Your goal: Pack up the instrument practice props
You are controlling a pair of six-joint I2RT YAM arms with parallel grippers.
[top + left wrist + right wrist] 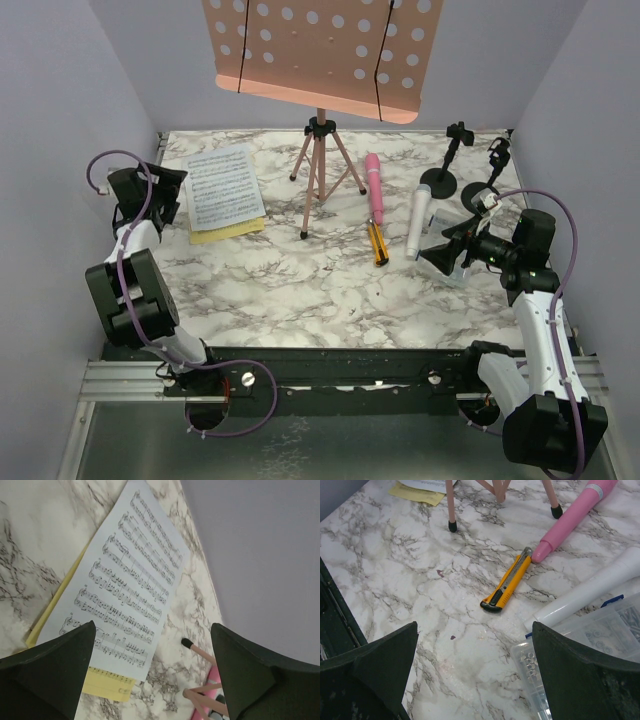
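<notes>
L claw (163,190) is hovering at far-left of marble table (300,290), fingers standing wide apart, gripping nothing. Just right of it, white sheet-music page (225,185) is lying flat, covering most of yellow page (232,232), whose near edge is poking out. L wrist view is showing both sheets beneath the spread fingers.

At far-centre, pink tripod (320,170) is standing upright, carrying pink perforated music rack (320,50) up top.

Right of tripod, pink toy mic (375,188) is lying near-to-far. At its near end, yellow-and-black cutter (380,243) is lying w/ tip touching or nearly so. Just right of those, grey-white toy mic (418,220) is lying flat.

At far-right, black mic mount (441,178) is standing upright, w/ second mic mount (494,160) near it.

R claw (440,255) is hanging at mid-right, fingers spread wide, holding nothing, beside clear plastic box (580,650). Grey-white mic's near end is resting at box edge.
</notes>
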